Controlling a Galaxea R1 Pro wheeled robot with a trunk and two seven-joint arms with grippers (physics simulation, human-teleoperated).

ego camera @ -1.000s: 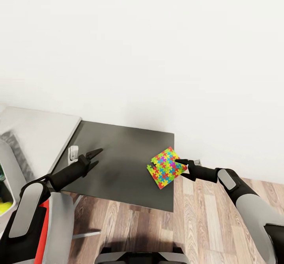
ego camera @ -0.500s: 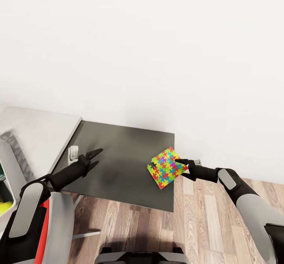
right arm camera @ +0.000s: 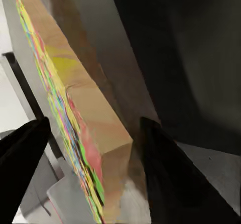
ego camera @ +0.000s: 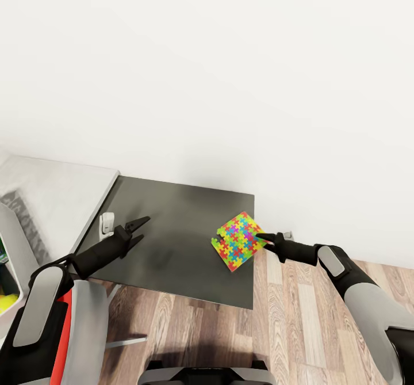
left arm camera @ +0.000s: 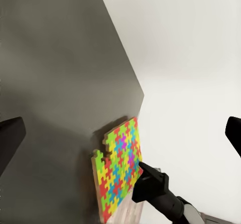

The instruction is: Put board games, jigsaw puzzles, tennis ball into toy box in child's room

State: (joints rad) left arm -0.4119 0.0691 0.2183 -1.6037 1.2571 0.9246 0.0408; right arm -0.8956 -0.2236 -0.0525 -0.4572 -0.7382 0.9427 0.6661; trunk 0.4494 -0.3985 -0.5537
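Observation:
One jigsaw puzzle (ego camera: 237, 241), a sheet of multicoloured pieces on a wooden backing, sits at the right edge of the dark grey table (ego camera: 172, 229) top. My right gripper (ego camera: 263, 239) reaches in from the right, its fingers on either side of the puzzle's right edge, shut on it. In the left wrist view the puzzle (left arm camera: 119, 166) looks tilted up off the top. My left gripper (ego camera: 138, 228) hangs open over the left part of the dark top, holding nothing. The toy box (ego camera: 10, 241) is cut off at the far left, something yellow-green inside.
The light grey desk top (ego camera: 57, 192) adjoins the dark section on the left. A small white object (ego camera: 106, 223) sits at their joint. A white wall runs right behind the table. Wood-plank floor (ego camera: 299, 316) lies to the right and in front.
The puzzle has shifted slightly up and to the left with the right gripper, whose fingers have drawn closer together. The left arm has not moved.

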